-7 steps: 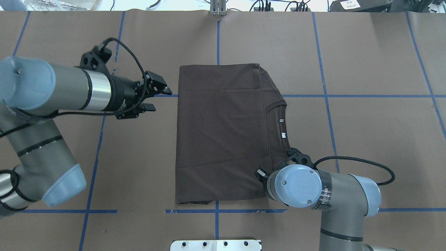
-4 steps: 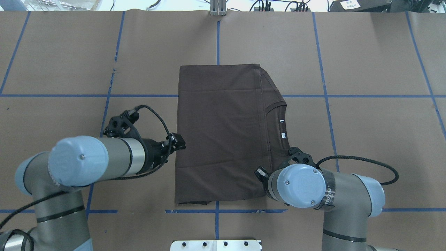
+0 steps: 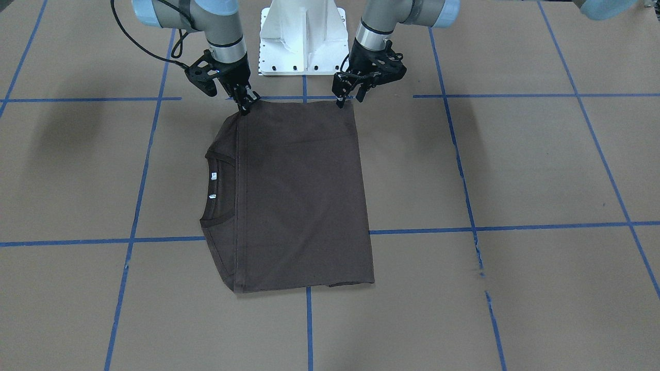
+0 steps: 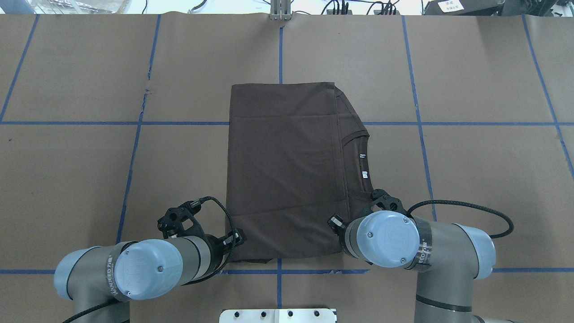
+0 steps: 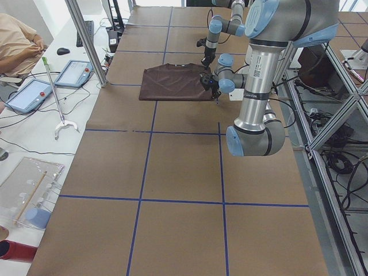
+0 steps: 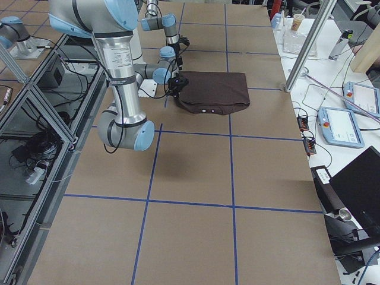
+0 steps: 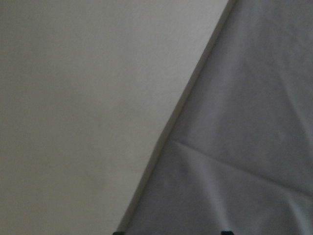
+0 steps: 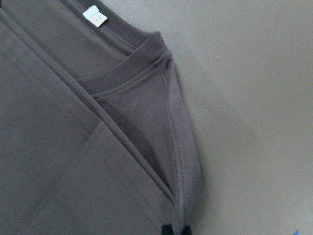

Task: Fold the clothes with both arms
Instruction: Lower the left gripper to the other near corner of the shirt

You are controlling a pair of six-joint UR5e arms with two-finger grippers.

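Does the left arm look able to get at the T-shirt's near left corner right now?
Probably yes. The left gripper sits open right at that corner of the T-shirt, and the fabric edge shows close up in its wrist view. Nothing lies between them; the right gripper is at the other near corner.

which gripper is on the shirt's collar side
The right gripper, pinching the T-shirt corner beside the collar; the left gripper stands open at the plain corner.
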